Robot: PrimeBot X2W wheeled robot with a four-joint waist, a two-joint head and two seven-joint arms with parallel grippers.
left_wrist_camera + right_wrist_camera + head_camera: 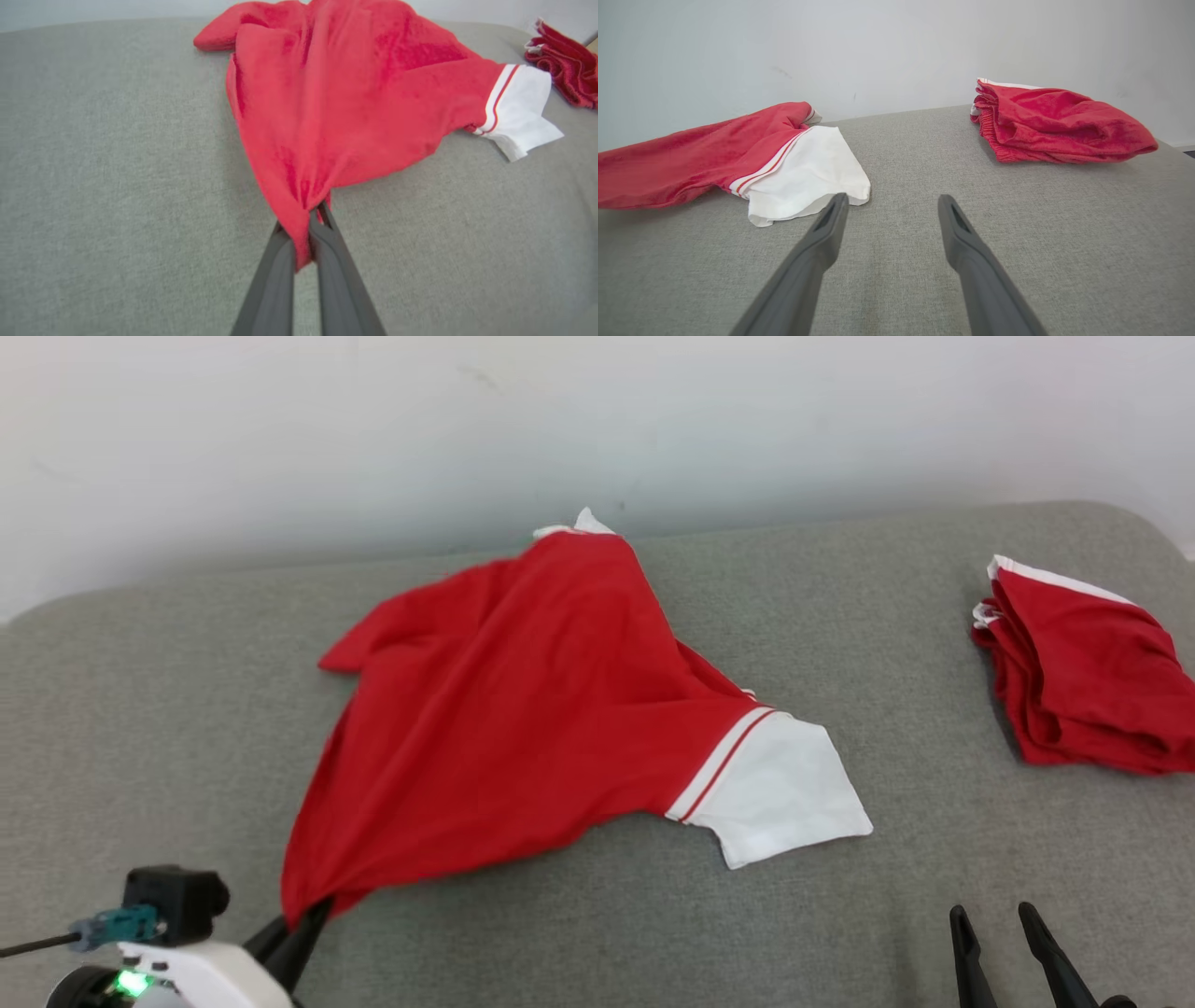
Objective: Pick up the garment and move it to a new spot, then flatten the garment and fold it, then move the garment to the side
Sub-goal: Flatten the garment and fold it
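One garment [523, 709] corner in left jaws, bare grey surface [140, 709] alongside.

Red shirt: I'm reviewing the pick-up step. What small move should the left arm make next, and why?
Probably draw the left gripper a little toward the front left, low over the surface. It is shut on a bunched corner of the red shirt, while the rest lies crumpled on the grey cushion; the right gripper hovers open, holding nothing.
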